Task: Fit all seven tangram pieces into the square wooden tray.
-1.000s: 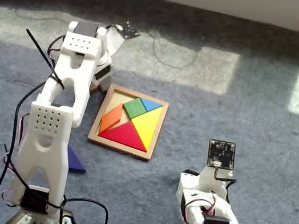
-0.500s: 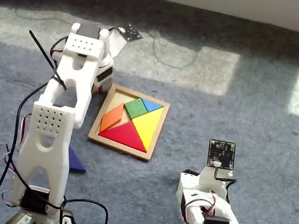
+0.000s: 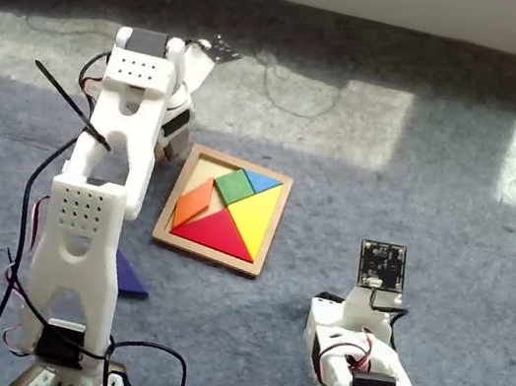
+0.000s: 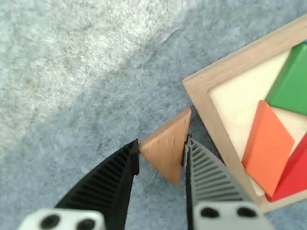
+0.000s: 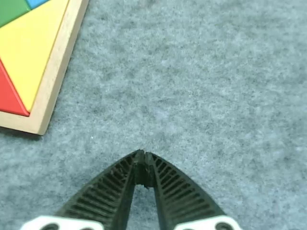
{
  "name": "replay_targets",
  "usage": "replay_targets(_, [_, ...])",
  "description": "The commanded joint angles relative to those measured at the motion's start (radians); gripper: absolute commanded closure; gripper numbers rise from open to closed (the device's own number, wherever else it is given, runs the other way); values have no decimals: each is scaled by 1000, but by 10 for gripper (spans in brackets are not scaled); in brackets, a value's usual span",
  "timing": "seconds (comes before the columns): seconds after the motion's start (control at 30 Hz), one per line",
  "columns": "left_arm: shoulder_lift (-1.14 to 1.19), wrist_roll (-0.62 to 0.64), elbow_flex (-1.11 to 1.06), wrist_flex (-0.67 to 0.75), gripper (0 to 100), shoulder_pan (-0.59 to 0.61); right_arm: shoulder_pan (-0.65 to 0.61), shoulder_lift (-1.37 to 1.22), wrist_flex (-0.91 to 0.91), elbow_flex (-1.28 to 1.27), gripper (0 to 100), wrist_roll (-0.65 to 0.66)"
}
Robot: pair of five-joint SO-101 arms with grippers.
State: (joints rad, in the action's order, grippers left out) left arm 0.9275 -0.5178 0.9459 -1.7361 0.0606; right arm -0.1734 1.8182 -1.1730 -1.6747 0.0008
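Observation:
The square wooden tray [image 3: 212, 257] lies on the grey carpet and holds a green [image 3: 232, 186], blue [image 3: 260, 181], yellow [image 3: 252, 214], red [image 3: 211, 232] and orange [image 3: 192, 203] piece. Its far-left corner is bare wood [image 3: 198, 175]. My left gripper [image 4: 162, 143] is shut on a tan wooden triangle [image 4: 167, 153] just outside that corner of the tray [image 4: 201, 96], low over the carpet. A dark blue piece [image 3: 130, 276] lies on the carpet beside the left arm's base. My right gripper [image 5: 144, 158] is shut on nothing, over carpet near the tray's edge [image 5: 53, 81].
The left arm [image 3: 106, 176] stretches along the tray's left side. The right arm [image 3: 357, 370] is folded at the front right. Grey carpet surrounds the tray, with sunlit patches [image 3: 341, 118] behind it and thin cables [image 3: 286, 88] lying there.
The left arm's wrist has shifted slightly left and farther back by the tray's corner. The right arm and the pieces in the tray have not moved.

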Motion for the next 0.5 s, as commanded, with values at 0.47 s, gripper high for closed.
replay_targets(0.47, [-364, 333, -378, -11, 892, -259, 13, 18, -7, -134, 992, -2])
